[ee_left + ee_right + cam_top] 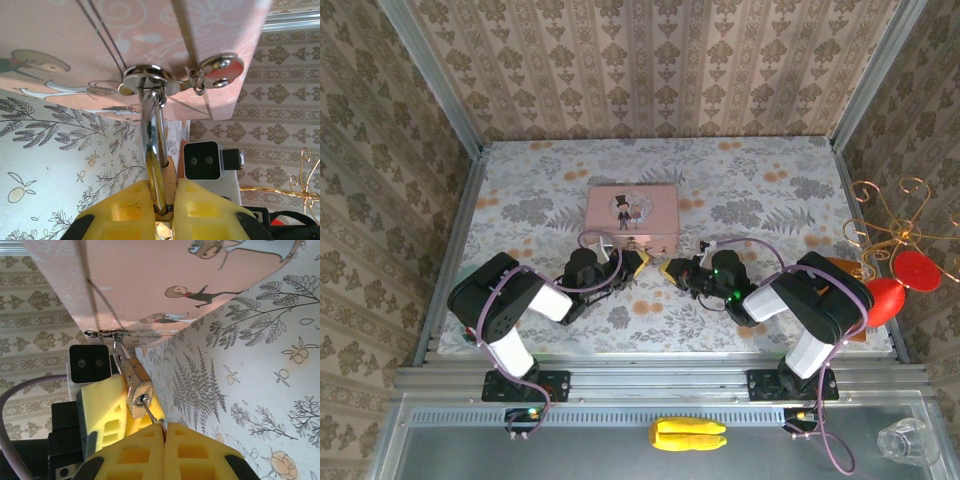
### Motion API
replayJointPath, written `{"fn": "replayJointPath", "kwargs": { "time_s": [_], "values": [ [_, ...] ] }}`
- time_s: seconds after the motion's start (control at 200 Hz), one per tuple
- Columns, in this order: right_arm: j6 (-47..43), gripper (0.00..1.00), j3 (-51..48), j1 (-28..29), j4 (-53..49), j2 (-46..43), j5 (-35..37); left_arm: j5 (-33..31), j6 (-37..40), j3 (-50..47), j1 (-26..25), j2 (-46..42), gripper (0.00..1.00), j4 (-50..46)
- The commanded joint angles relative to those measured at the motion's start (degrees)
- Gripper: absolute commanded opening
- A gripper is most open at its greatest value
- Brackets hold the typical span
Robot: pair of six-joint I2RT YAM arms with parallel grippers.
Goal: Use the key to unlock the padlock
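Clamped padlock (136, 390) between left fingers (125, 212), shackle hooked through the clasp (142, 80) on tin (631, 212). Pinched key (150, 411) in right fingers (195, 455), tip in keyhole. Risked key slipping or bending if twisted off-axis; might have dragged tin across tabletop (770, 190).

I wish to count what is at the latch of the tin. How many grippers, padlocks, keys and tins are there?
grippers: 2, the left gripper and the right gripper
padlock: 1
key: 1
pink tin: 1
total: 5
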Motion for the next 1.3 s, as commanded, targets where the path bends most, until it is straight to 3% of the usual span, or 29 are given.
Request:
{"fn": "replayJointPath", "kwargs": {
  "time_s": [0.0, 0.41, 0.63, 0.995, 1.295],
  "values": [
    [-1.13, 0.00, 0.30, -0.07, 0.36, -2.15, -0.06, 2.79, 2.81, 1.95, 0.12, -0.16, 0.00, 6.21],
    [-3.66, 0.00, 0.98, 0.01, -3.72, -1.84, 0.24, 2.63, 2.54, 2.12, -0.27, -0.28, 0.00, 6.29],
    [-0.98, 0.00, 0.16, 0.36, 4.11, 2.83, -0.37, 2.61, 2.45, 2.08, -0.33, -0.24, 0.00, 6.24],
    [-4.32, 0.00, 1.83, 0.37, -4.52, -2.50, 0.11, 2.45, 2.42, 2.12, -0.68, 0.11, 0.00, 6.30],
    [-3.06, 0.00, 2.26, 0.37, -1.85, -0.50, -0.43, 2.72, 2.22, 2.74, -1.16, -0.05, 0.00, 6.25]
  ]
}}
